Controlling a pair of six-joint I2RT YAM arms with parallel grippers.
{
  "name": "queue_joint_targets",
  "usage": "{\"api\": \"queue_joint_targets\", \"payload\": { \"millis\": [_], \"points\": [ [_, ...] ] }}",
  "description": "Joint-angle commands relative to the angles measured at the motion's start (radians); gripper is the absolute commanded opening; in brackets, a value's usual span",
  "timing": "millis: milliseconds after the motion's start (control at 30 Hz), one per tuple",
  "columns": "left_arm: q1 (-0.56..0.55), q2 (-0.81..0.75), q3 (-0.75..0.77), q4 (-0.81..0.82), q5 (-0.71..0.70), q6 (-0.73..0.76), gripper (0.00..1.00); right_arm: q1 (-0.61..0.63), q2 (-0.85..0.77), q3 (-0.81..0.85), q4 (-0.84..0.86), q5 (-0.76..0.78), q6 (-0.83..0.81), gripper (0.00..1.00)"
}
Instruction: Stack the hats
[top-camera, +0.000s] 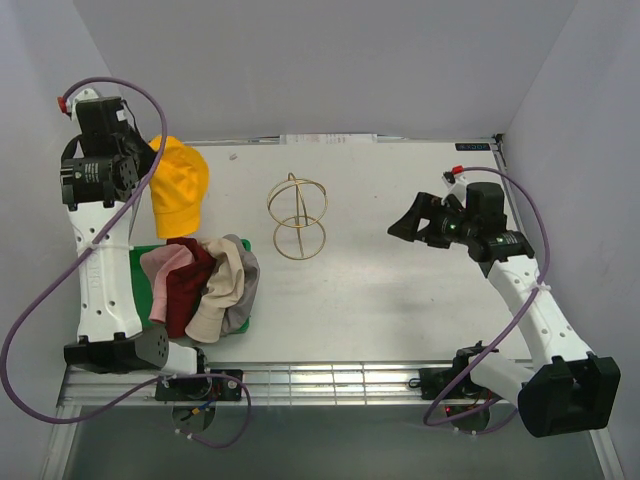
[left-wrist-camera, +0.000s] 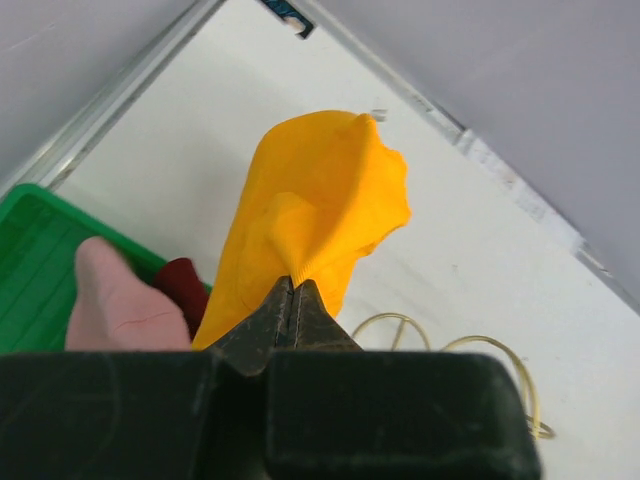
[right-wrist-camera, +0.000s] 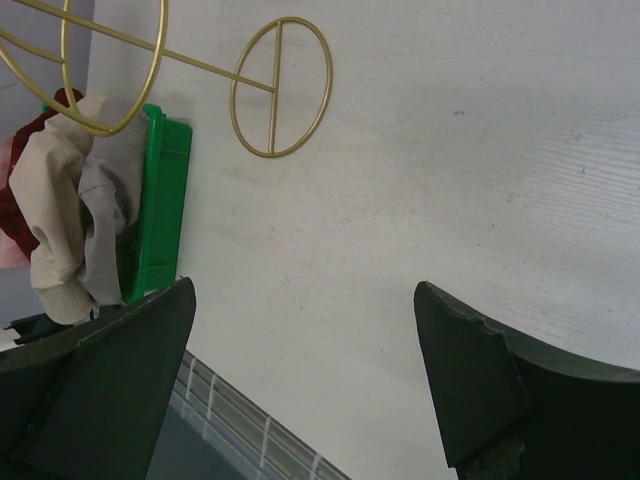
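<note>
My left gripper (left-wrist-camera: 292, 285) is clamped on a fold of the yellow hat (left-wrist-camera: 310, 200), which hangs from the pinch at the back-left of the tabletop (top-camera: 400, 310), just behind the green tray (top-camera: 143, 255). I cannot tell whether its lower edge touches anything. The other four lie in a crumpled heap across the tray: the pink hat (top-camera: 165, 262), the dark red hat (top-camera: 185, 295), the cream hat (top-camera: 222, 290) and the grey hat (top-camera: 243, 290), all overlapping. My right gripper (right-wrist-camera: 303, 290) hovers with its jaws wide apart and nothing between them over the bare right side, well apart from the wire stand (top-camera: 297, 215). As I read it, the step is to set this hat down as the base of the stack. I would carry it high enough that the brim clears the heap and the stand, lower it slowly so the crown settles upward and the brim spreads flat, and release only once the fabric rests. A bunched base would make every later hat sit crooked.
</note>
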Motion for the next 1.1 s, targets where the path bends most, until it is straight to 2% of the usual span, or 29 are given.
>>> {"api": "queue_joint_targets", "payload": {
  "millis": [0,167,267,600,900,1067],
  "points": [
    [-0.007,0.002,0.087,0.089,0.166,-0.019,0.00,0.015,0.006,0.081,0.020,-0.012,0.018,0.95],
    [-0.009,0.033,0.145,0.209,0.418,-0.105,0.00,0.023,0.027,0.139,0.005,-0.007,0.028,0.94],
    [-0.035,0.047,0.138,0.284,0.498,-0.164,0.00,0.026,0.040,0.173,0.005,-0.005,0.035,0.94],
    [-0.280,0.097,0.104,0.463,0.504,-0.275,0.00,0.035,0.089,0.222,0.029,-0.016,0.058,0.94],
    [-0.411,0.139,0.047,0.526,0.463,-0.284,0.00,0.038,0.092,0.232,0.028,-0.016,0.058,0.94],
    [-0.446,0.137,-0.052,0.530,0.463,-0.258,0.00,0.038,0.086,0.219,0.032,-0.018,0.058,0.94]
  ]
}}
